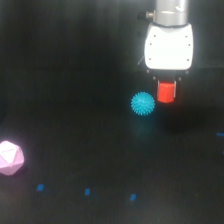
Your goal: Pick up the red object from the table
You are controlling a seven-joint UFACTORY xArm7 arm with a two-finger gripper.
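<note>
Exterior view: claw (167,86) clamped on the red object (166,92) (no legible writing), beside a cyan spiky ball (143,104).

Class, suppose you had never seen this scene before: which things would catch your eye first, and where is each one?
The white gripper hangs at the upper right, with the red object right beneath it; its fingers are too dark to make out. The cyan spiky ball sits just to the exterior view's left of that. A pale pink polyhedron glows at the far left of the black table.
</note>
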